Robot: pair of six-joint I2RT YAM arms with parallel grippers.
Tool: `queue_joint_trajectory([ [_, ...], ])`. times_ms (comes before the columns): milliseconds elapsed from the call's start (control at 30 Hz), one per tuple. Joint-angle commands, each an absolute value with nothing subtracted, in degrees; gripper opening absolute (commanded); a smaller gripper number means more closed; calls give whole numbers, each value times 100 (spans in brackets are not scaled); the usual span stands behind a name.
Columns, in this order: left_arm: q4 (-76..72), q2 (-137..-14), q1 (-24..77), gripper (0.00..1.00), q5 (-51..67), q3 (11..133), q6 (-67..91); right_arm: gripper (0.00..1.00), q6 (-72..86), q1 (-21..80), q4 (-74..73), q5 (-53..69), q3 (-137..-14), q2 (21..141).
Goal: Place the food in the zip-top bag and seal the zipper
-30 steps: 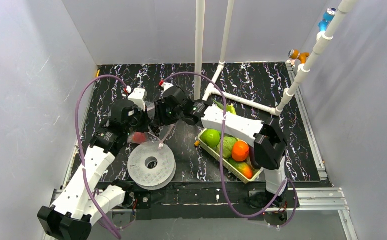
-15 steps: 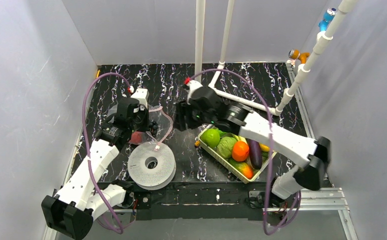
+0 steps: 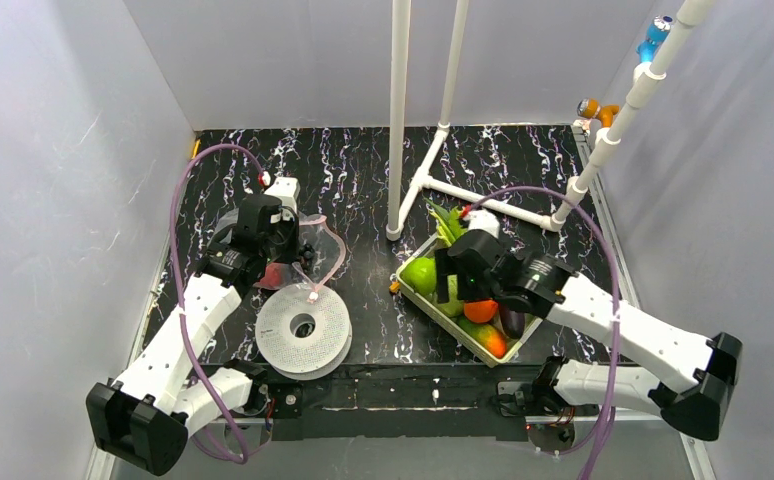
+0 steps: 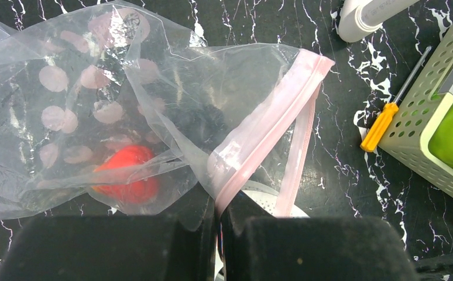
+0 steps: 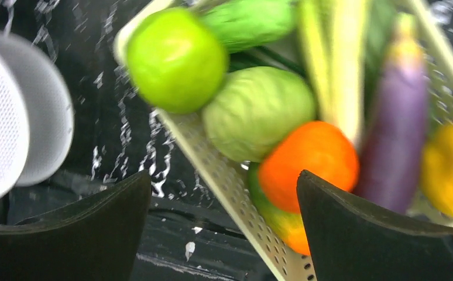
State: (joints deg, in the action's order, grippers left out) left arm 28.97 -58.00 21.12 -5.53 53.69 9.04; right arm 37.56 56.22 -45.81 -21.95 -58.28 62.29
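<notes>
In the left wrist view the left jaws are seen pressed together on the zipper [image 4: 271, 126], the pink strip along the mouth of the zip-top bag [image 4: 154, 99]. The bag is spread on the bench [image 4: 341, 170] at the left, and a red piece [image 4: 124, 181] is seen inside it, a detail only faintly made out from above. An orange-handled screwdriver [image 4: 379, 132] is shown lying just beside the left wall of the tray [image 4: 420, 114]. The white spool [image 3: 303, 330] is set just near of the bag, and its full outline is given only by the top view.

In the right wrist view the right jaws are spread wide above the tray's near-left edge, with nothing held. The green apple [image 5: 176, 58], cabbage [image 5: 258, 111], orange [image 5: 309, 164], eggplant [image 5: 397, 140], leeks [image 5: 335, 64] and yellow pear [image 5: 452, 167] are packed together in the tray. From above, several of these are hidden by the right arm [image 3: 613, 320].
</notes>
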Motion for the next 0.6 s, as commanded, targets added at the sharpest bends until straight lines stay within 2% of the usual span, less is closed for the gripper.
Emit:
queue_joint_trajectory([
  [0, 2958, -5812, 2127, 0, -719, 5421, 907, 98, 5154, 5205, -5832, -3493, -5886, 5758],
  [200, 2962, -5806, 2130, 0, -798, 5403, 889, 98, 5492, 4926, -5762, -3186, -5477, 5425],
  [567, 2961, -5834, 2127, 0, -764, 5403, 879, 98, 5471, 4753, -5019, -2516, -4980, 5740],
])
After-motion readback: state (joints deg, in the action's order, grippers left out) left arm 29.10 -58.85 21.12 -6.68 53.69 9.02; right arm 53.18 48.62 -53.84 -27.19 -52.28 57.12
